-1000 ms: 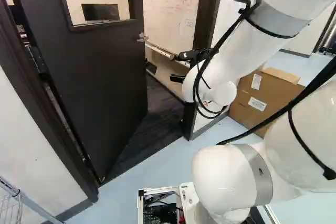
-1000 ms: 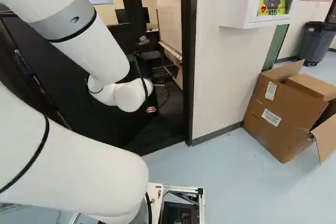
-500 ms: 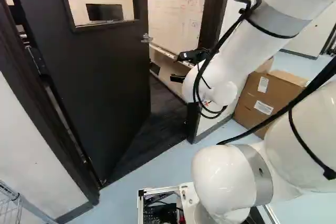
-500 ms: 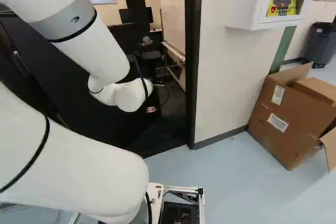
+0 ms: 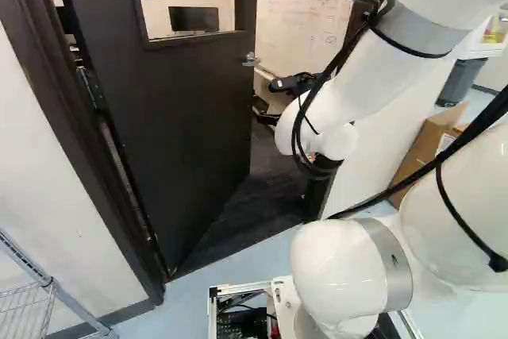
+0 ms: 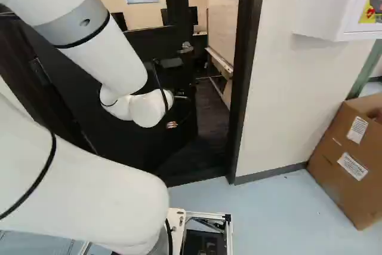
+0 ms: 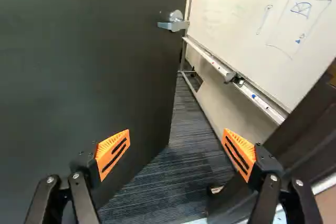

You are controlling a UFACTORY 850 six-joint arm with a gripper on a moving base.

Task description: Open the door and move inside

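In the left base view my gripper (image 5: 292,83) reaches into the doorway, right of the door's free edge. The dark door (image 5: 178,125) stands swung inward, partly open, with its silver handle (image 5: 251,60) at that edge. The wrist view shows the gripper (image 7: 177,139) with its orange-padded fingers wide apart and nothing between them. There the door (image 7: 89,72) fills the side beyond one finger, and the handle (image 7: 174,22) is farther ahead, out of contact with the fingers. The right base view has the gripper partly hidden behind the arm.
A dark door jamb (image 6: 243,82) borders the opening, close beside one finger in the wrist view. Inside are a whiteboard (image 7: 262,19) with a tray and dark carpet (image 7: 168,182). Cardboard box (image 6: 349,162) and wall cabinet (image 6: 325,4) lie right; wire rack (image 5: 32,299) at left.
The base has turned left: doorway, door and box have shifted right in both base views. The arm keeps its pose over its lowest joint. No separate door movement is evident.
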